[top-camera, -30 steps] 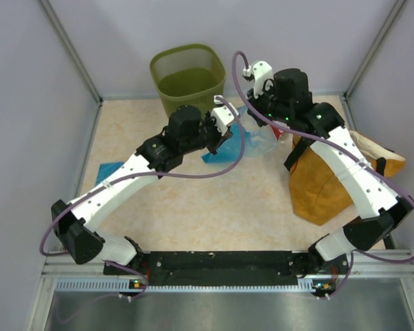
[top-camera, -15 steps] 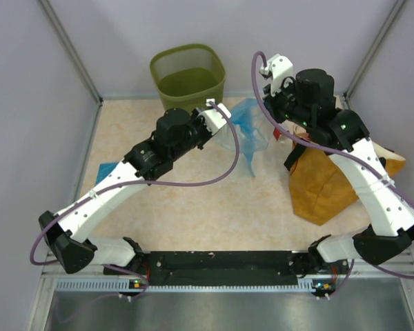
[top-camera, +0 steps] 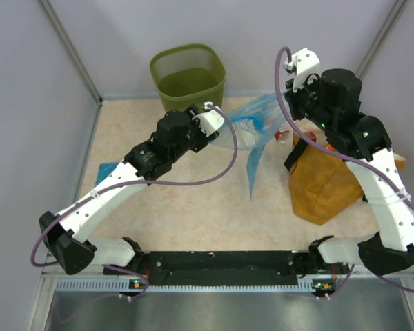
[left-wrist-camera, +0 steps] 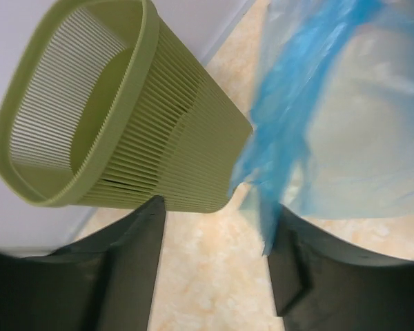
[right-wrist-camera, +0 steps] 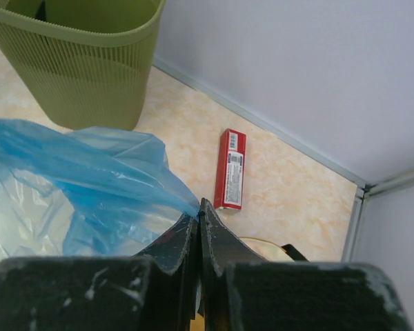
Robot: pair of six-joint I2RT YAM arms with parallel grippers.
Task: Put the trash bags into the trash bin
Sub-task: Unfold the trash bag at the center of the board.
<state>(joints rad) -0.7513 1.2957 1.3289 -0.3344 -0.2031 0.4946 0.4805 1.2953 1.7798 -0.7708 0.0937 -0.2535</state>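
Observation:
A big crinkly light-blue trash bag (top-camera: 254, 131) hangs stretched above the table, with its tail drooping toward the floor. My right gripper (top-camera: 283, 105) is shut on its upper corner; in the right wrist view, film (right-wrist-camera: 90, 179) fans out left from the pinched jaws (right-wrist-camera: 200, 214). My left gripper (top-camera: 224, 127) is open beside the bag's left end. In the left wrist view, blue film (left-wrist-camera: 345, 124) hangs by the right finger (left-wrist-camera: 310, 269), and only floor lies between the jaws (left-wrist-camera: 217, 227). The olive trash bin (top-camera: 188, 76) stands at the back, left of the bag. A small folded blue bag (top-camera: 110, 169) lies flat at the left.
A mustard-orange sack with black handles (top-camera: 324, 179) stands at the right under the right arm. A flat red box (right-wrist-camera: 231, 169) lies on the floor near the back wall. Grey walls with metal rails close in the table on three sides.
The left gripper opened and let go of the bag. The right arm rose and moved right, pulling the bag up so it stretched and hung.

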